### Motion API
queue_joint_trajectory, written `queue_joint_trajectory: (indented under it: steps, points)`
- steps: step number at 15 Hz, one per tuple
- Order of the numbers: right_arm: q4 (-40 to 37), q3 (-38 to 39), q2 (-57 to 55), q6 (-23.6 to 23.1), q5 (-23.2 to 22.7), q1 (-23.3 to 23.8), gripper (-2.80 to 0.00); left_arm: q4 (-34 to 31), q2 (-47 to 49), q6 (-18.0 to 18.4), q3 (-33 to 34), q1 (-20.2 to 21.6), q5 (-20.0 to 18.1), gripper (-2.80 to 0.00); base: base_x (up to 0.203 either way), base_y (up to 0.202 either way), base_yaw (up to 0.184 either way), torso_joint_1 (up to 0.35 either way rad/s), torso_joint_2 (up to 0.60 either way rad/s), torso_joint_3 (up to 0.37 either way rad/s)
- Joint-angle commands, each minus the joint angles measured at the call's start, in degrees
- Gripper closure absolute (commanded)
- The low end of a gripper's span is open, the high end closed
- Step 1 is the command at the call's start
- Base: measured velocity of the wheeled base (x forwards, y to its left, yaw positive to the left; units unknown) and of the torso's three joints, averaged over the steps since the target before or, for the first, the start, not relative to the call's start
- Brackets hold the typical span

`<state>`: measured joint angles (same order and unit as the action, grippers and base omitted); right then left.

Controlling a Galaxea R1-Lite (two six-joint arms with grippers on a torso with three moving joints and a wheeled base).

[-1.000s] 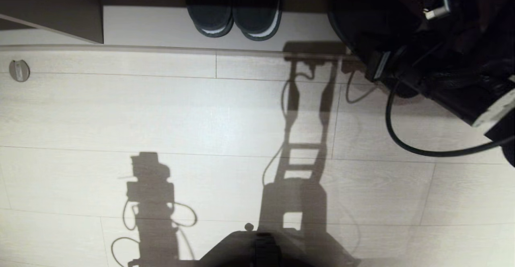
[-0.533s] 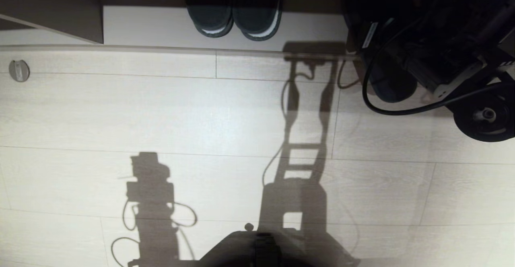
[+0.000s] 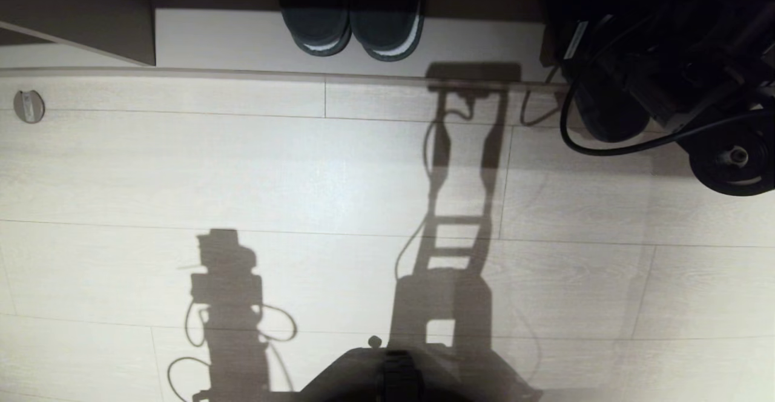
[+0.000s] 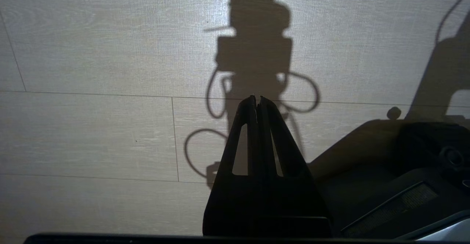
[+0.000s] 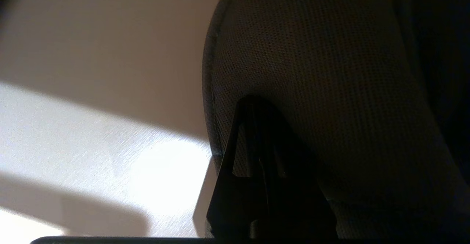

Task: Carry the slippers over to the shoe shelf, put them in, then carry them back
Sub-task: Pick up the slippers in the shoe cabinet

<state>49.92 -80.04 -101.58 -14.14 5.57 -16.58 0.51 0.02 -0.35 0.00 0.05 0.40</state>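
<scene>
From the head view I could make out only the right arm's dark bulk point(image 3: 660, 57) at the upper right, over the lip of the shoe shelf point(image 3: 242, 42), with one rounded slipper toe point(image 3: 608, 117) poking out beneath it onto the floor point(image 3: 303, 172) — the darker white-edged pair point(image 3: 354, 26) sat further left in the shelf. The right wrist view gave me what the head view hid: the right gripper point(image 5: 257, 102) was pinched shut on the slippers point(image 5: 312, 71), its tips pressed into the mesh fabric. My left gripper point(image 4: 257, 99) showed only in its own wrist view — fingers together, empty, pointing down at the floor.
</scene>
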Motion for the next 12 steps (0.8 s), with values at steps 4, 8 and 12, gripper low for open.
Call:
queue_joint_trajectory:
  steps: [4, 8, 12]
  points:
    - [0.2, -6.7, -3.6, 0.2, 0.2, 1.4, 0.00, 0.0, 0.0, 0.0, 0.0, 0.0, 0.0, 0.00, 0.000, 0.000, 0.000, 0.000, 0.00, 0.000]
    - [0.2, -10.0, -5.1, 0.8, 2.1, 1.6, 0.00, 0.0, 0.0, 0.0, 0.0, 0.0, 0.0, 0.00, 0.000, 0.000, 0.000, 0.000, 0.00, 0.000]
    - [-0.3, -9.7, -4.2, 2.1, 2.4, 1.6, 0.00, 0.0, 0.0, 0.0, 0.0, 0.0, 0.0, 0.00, 0.000, 0.000, 0.000, 0.000, 0.00, 0.000]
